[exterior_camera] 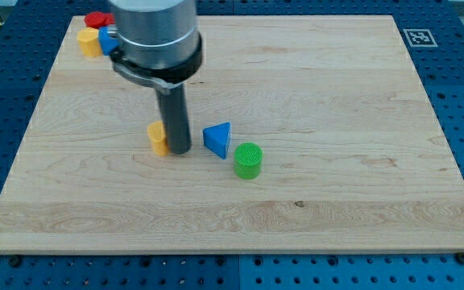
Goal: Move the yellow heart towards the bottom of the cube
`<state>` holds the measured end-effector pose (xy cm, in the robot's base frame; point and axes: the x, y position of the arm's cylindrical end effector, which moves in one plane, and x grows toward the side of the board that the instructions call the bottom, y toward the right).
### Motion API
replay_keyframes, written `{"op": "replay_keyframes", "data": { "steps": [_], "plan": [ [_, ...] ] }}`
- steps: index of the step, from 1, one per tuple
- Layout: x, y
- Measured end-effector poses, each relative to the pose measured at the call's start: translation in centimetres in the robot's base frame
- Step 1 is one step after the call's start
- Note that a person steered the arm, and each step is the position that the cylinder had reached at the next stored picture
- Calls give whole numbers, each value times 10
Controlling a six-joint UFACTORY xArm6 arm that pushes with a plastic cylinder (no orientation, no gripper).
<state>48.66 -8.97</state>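
Pale wood board (312,201) carries my tip (179,151), a bare rod with no jaws to open or close, touching the right side of a half-hidden yellow block (158,138), probably the heart; push slowly and centred so it won't spin away.

Wooden board (337,97) with scattered blocks: blue triangle (218,138), green cylinder (248,159).

Blue triangle (217,138) and green cylinder (248,159) crowd the rod's right.
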Motion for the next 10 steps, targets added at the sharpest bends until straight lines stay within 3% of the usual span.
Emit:
{"op": "replay_keyframes", "data": {
  "steps": [4, 7, 10],
  "plan": [
    [-19, -137],
    [-52, -134],
    [-29, -112]
  ]
}}
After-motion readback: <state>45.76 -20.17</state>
